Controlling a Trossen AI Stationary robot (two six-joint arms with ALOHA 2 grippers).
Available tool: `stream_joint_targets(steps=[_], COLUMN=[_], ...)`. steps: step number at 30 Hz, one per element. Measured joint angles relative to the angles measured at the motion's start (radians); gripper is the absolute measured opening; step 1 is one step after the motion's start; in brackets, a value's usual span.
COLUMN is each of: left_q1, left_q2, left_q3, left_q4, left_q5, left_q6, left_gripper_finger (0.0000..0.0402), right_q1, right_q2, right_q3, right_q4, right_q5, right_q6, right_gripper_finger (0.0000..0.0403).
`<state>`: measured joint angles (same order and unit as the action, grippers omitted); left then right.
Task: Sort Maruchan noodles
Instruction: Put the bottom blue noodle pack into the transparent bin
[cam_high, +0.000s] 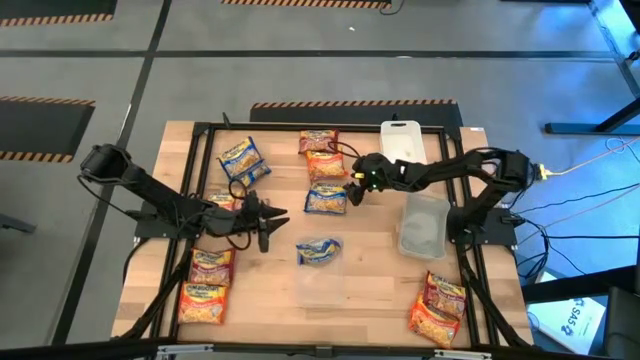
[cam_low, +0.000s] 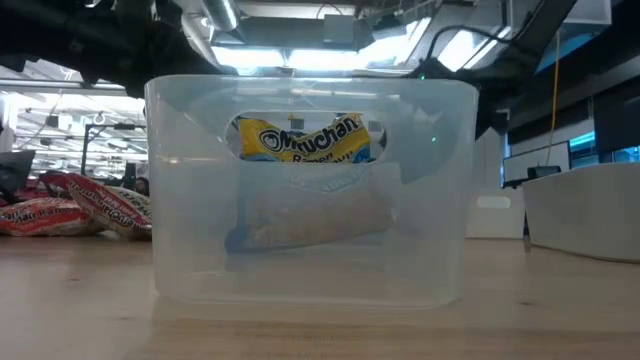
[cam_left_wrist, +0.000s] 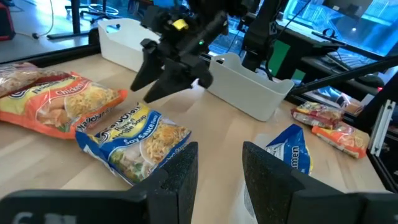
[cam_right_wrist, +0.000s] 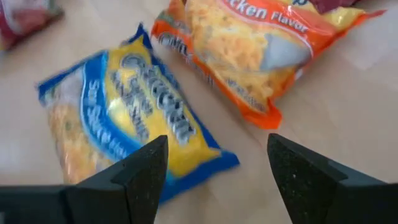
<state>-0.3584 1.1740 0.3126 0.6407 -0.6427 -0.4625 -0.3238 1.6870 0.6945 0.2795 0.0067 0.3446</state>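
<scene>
1. the maruchan noodles lie scattered over the wooden table (cam_high: 370, 280) in the high view: a blue packet (cam_high: 243, 160) at the upper left, a dark red packet (cam_high: 318, 141) and an orange packet (cam_high: 324, 165) in a column at top centre, and a blue soy sauce packet (cam_high: 326, 199) just below them.
2. another blue packet (cam_high: 319, 251) sits in the middle of the table, inside the clear container (cam_low: 305, 190) that fills the low view; there its yellow label shows through the wall.
3. at the lower left of the high view lie a dark red packet (cam_high: 211, 265) and an orange one (cam_high: 202, 303); at the lower right lie two more, red (cam_high: 445, 293) and orange (cam_high: 433, 322).
4. the right gripper (cam_high: 352, 188) hangs over the right edge of the blue soy sauce packet, at centre top of the high view. its fingers (cam_right_wrist: 140, 171) are spread wide and hold nothing, with the blue packet and orange packet lying on the wood between and beyond them in the right wrist view.
5. the left gripper (cam_high: 266, 222) is at centre left of the high view, left of the clear container; its fingers (cam_left_wrist: 180, 174) stand partly apart with nothing between them.
6. a second clear container (cam_high: 424, 226) sits at the right, and a white bin (cam_high: 401, 140) lies at the top right.
</scene>
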Motion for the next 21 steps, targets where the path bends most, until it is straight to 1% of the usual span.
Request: stream_joint_targets(steps=[3, 6, 10, 13, 17, 21], left_q1=[0.0, 0.0, 0.0, 0.0, 0.0, 0.0], left_q2=[0.0, 0.0, 0.0, 0.0, 0.0, 0.0], left_q3=[0.0, 0.0, 0.0, 0.0, 0.0, 0.0], left_q4=[-0.002, -0.007, -0.025, -0.026, -0.026, -0.026], left_q5=[0.011, 0.012, 0.012, 0.013, 0.015, 0.015], left_q6=[0.0, 0.0, 0.001, 0.0, 0.0, 0.0], left_gripper_finger=[0.0119, 0.0119, 0.0119, 0.0119, 0.0119, 0.0119], right_q1=[0.003, 0.003, 0.003, 0.004, 0.004, 0.004], right_q2=[0.056, 0.09, 0.105, 0.11, 0.111, 0.111], right_q3=[0.0, 0.0, 0.003, 0.003, 0.004, 0.004], right_q4=[0.081, 0.099, 0.106, 0.108, 0.107, 0.101], right_q5=[-0.005, -0.01, -0.008, -0.03, -0.035, -0.046], right_q6=[0.038, 0.054, 0.057, 0.059, 0.055, 0.017], right_gripper_finger=[0.0262, 0.0262, 0.0256, 0.0235, 0.0196, 0.0157])
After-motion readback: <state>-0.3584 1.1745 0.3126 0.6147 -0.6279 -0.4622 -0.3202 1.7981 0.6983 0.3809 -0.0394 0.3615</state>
